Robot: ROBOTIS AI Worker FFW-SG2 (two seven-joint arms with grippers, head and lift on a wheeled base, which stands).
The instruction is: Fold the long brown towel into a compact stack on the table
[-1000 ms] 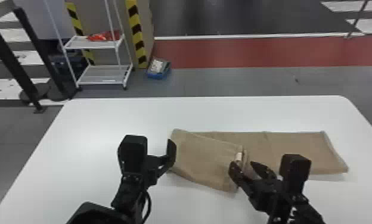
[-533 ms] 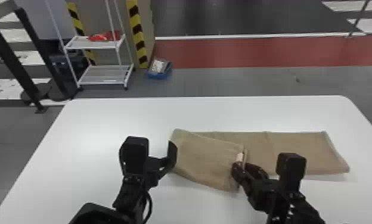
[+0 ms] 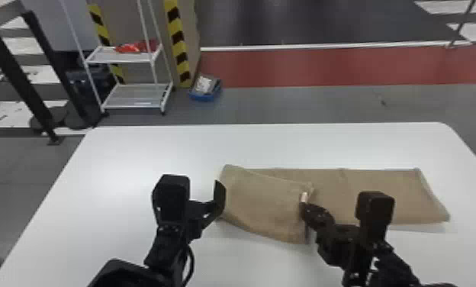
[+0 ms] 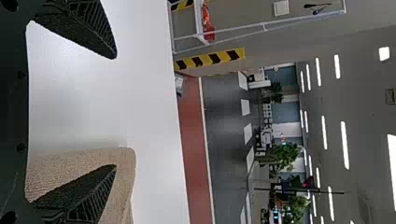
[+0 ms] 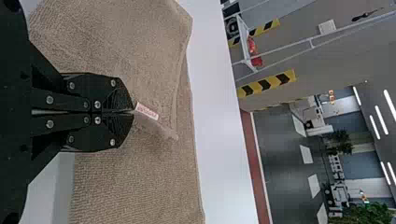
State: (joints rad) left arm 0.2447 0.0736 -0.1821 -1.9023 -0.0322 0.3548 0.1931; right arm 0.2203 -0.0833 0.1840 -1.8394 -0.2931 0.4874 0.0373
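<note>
Right claw (image 5: 133, 112): closed, gripping the brown towel's (image 3: 386, 194) edge beside its tag (image 5: 146, 111). Left claw (image 4: 116, 111): open near the left fold. The towel lies centre-to-right on the table (image 3: 134, 160). Caution: one-point pulling may skew the upper layer (image 3: 264, 210).

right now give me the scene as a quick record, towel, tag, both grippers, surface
brown towel: long strip, left end folded over toward the right
tag: at the folded flap's edge
right gripper: shut on that edge, beside the tag
left gripper: open, by the towel's left end
surface: white table
</note>
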